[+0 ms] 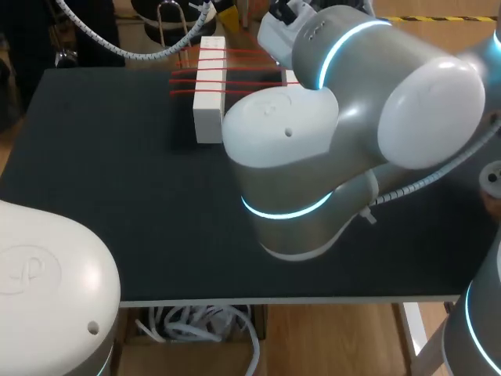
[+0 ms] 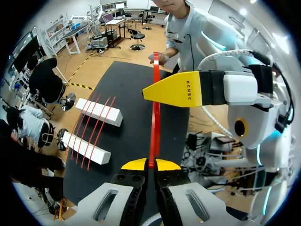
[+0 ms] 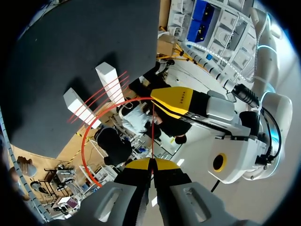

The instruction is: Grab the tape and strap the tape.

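Grippers: left gripper (image 2: 151, 164) clamped on red tape (image 2: 154, 117), right gripper (image 3: 150, 165) clamped on same strand, taut between them, spare loop beside. More strands cross white blocks (image 1: 209, 110) on table (image 1: 94, 172). Judge tape light, limp, thin, slippery: you pinch flat faces, pull gently.

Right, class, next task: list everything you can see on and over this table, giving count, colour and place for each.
matte black table: one, black, under everything.
white rectangular blocks: two, white, side by side on the table's far part.
thin red tape: red; several strands across both blocks, and one stretch running from the left gripper over the table.
left gripper: one, yellow tips, shut on the tape.
right gripper: one, yellow tips, shut on the tape.
right arm: one, white-grey, over the table's middle.
left arm: one, white, at the near left corner.
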Controlling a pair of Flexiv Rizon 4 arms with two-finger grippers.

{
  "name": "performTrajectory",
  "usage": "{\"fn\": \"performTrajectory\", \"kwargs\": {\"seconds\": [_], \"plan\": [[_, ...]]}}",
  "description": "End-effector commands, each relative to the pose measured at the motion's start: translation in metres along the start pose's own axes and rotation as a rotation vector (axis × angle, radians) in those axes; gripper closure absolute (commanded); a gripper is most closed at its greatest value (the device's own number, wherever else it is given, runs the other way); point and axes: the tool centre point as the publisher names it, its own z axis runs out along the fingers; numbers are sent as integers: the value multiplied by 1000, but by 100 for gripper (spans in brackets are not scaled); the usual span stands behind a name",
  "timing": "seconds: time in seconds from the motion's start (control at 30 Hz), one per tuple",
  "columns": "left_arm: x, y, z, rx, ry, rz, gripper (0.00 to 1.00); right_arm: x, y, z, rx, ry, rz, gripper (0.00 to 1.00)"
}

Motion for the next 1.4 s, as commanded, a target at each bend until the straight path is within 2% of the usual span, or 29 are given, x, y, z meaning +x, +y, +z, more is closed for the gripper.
{"fn": "performTrajectory", "kwargs": {"seconds": [0.03, 0.47, 1.4], "plan": [[0, 0, 0, -1, 0, 0, 100, -5, 1, -3, -4, 10, 2, 100], [0, 0, 0, -1, 0, 0, 100, -13, 1, 2, 4, 29, 25, 100], [0, 0, 0, -1, 0, 0, 100, -16, 2, 5, 1, 39, 38, 100]]}}
